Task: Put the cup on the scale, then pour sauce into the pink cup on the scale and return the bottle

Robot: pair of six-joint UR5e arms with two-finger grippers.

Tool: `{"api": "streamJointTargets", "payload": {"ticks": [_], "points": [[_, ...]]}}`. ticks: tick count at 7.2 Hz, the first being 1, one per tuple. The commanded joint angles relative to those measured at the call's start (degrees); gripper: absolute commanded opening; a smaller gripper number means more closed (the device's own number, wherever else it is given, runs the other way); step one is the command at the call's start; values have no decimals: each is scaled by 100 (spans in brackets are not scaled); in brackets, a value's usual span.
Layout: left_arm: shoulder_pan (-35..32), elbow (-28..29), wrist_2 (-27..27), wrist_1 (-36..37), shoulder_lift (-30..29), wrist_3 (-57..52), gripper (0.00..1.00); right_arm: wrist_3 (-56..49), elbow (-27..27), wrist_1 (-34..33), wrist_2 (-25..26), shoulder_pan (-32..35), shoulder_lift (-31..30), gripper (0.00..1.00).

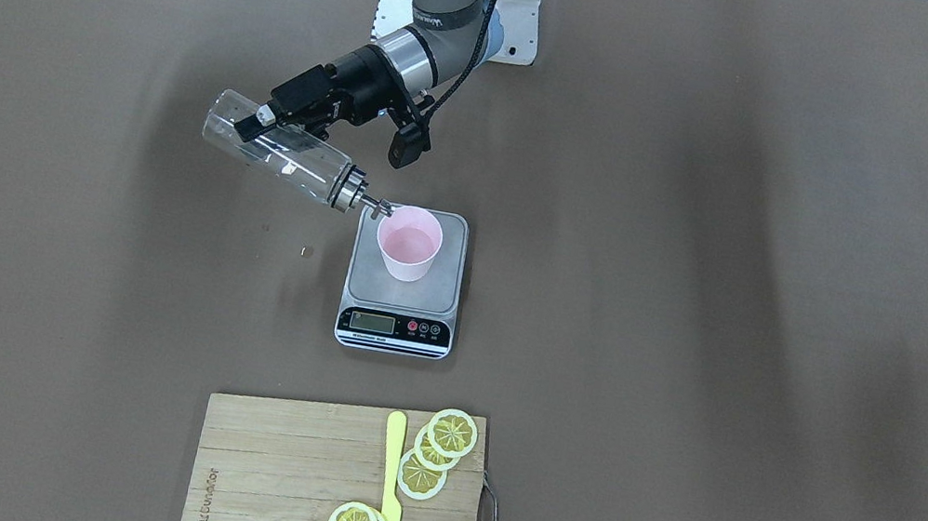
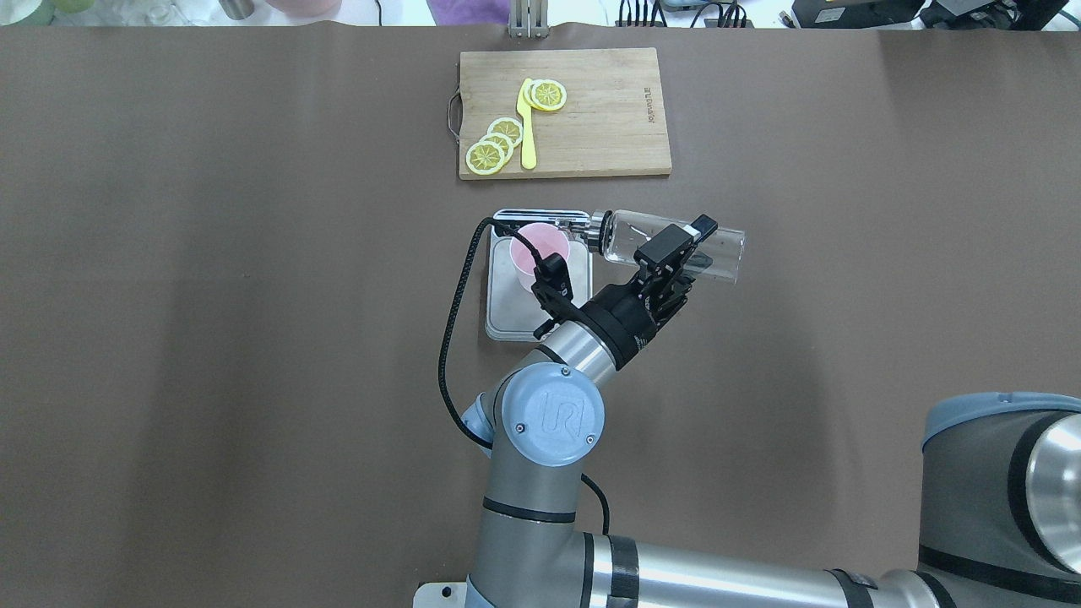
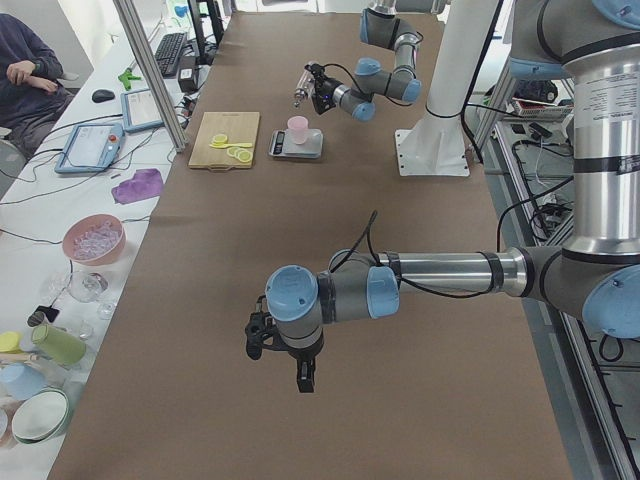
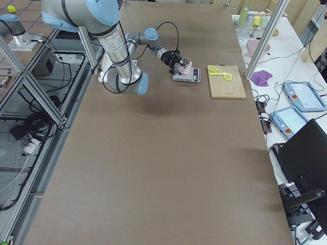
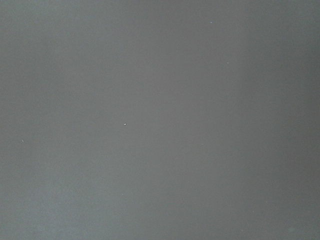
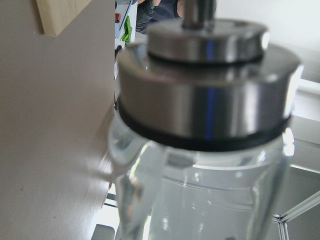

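While right claw [image 1: 257,122] grips bottle [image 1: 285,155] | spout [image 1: 378,208] at cup [image 1: 408,244] rim | cup on scale [image 1: 443,297]

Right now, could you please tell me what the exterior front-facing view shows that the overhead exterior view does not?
Only the front-facing view shows the scale's display and red button, and the cup's whole mouth. Only the overhead view shows items beyond the table's far edge, and the wrist camera covering part of the cup. Both show the right gripper shut on the tilted bottle, spout at the cup's rim, and the cutting board.
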State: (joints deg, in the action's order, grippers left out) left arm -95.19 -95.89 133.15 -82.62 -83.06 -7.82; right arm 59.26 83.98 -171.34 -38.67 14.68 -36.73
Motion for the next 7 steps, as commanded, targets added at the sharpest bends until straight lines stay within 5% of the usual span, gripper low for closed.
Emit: {"api": "streamJointTargets", "payload": {"ticks": [1, 7], "points": [[0, 0, 0, 0, 9, 0, 98, -3, -22, -258, 0, -1, 86, 0], [0, 0, 78, 0, 35, 0, 98, -3, -153, -391, 0, -1, 130, 0]]}}
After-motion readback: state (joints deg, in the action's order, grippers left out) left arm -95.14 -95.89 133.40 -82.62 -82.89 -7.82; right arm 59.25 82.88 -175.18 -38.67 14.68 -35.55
